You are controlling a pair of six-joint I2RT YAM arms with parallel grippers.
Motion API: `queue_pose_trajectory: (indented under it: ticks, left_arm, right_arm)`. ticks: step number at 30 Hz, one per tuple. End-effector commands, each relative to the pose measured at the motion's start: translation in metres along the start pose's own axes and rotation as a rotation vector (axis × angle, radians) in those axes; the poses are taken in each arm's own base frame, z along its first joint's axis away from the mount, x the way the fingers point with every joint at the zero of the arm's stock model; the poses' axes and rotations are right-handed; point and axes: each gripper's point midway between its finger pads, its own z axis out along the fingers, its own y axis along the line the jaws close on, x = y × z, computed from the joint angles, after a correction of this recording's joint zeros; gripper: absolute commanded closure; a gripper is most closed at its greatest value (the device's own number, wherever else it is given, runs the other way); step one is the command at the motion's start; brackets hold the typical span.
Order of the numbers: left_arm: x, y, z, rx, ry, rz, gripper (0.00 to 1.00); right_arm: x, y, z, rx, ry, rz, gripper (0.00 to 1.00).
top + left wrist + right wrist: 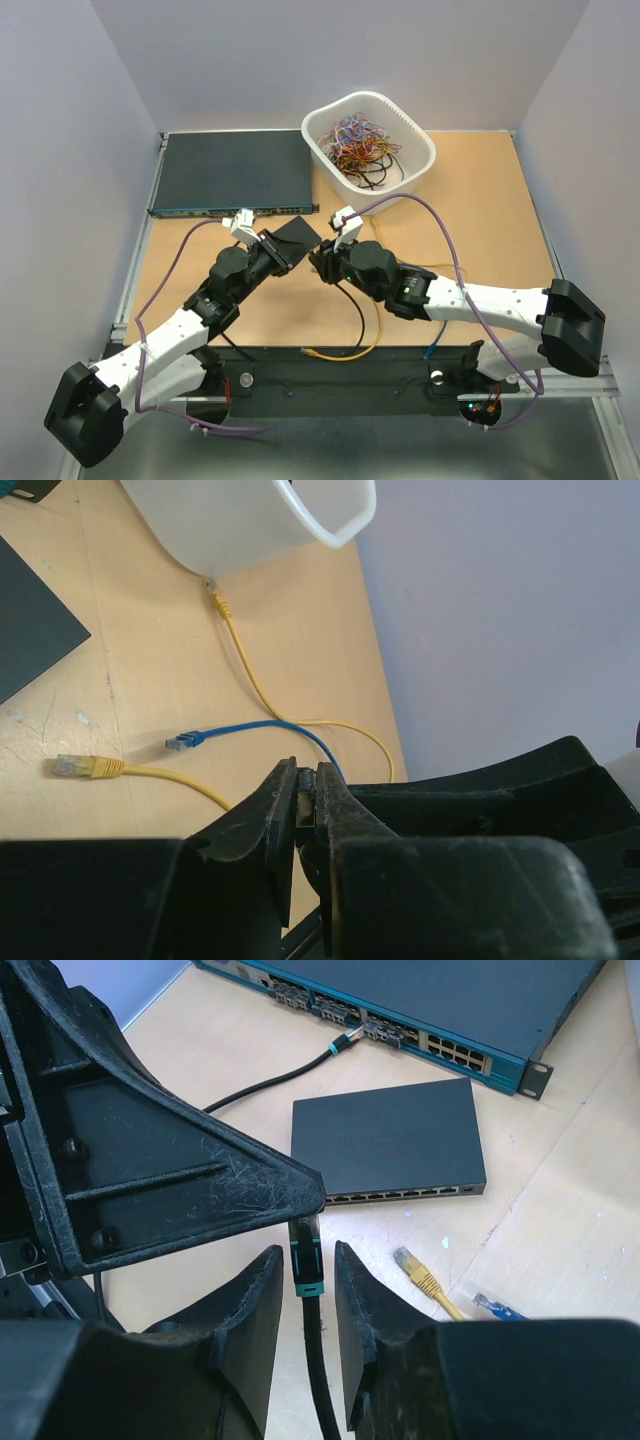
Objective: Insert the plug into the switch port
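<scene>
In the top view, two arms are seen meeting over the tan wooden table, with the left gripper and the right gripper tip to tip. One small flat black rectangular box lies just beneath and beyond the left fingers, one wide dark grey rack unit with a teal front sits further ahead, and one white plastic basket of tangled cables stands ahead of the right gripper. The black plug with teal bands cannot be made out from there. In the left wrist view, the left jaws are seen pressed together on a small pale sliver, judged to be the plug's nose, though too little is shown to be sure. Beyond the fingertips, two yellow plug ends and one blue plug end lie loose. In the right wrist view, the plug is seen lying along the gap between the right fingers, which stand narrowly apart with a thin gap on either side, so no grip is judged made there. Its far end is met by the left gripper's tip, and its black cable runs back between the fingers. The row of small square switch ports on the box's near edge lies ahead of the fingertips, well apart, none visibly occupied. One second black cable lies with its plug loose against the rack unit's front. The plug is judged to be at a hand-over; alignment and insertion are left.
</scene>
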Motion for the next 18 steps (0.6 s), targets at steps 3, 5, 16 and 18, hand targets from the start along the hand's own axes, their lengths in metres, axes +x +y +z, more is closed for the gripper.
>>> queue_pose_trajectory:
  ticks: [3,5,16,18]
  left_arm:
    - [-0.008,-0.013,-0.003,0.058,-0.033,0.021,1.0]
    - [-0.009,-0.013,-0.003,0.057,-0.035,0.021,1.0]
    - [-0.009,-0.016,-0.004,0.065,-0.037,0.021,1.0]
    - [-0.01,-0.016,-0.005,0.067,-0.039,0.026,1.0]
  right_arm:
    - [-0.021,0.008,-0.001,-0.014,-0.067,0.02,0.67]
    - [-0.02,0.008,-0.001,-0.015,-0.064,0.019,0.68]
    - [-0.014,0.009,0.002,-0.021,-0.05,0.014,0.86]
    - [-0.012,0.009,0.003,-0.024,-0.043,0.01,0.91]
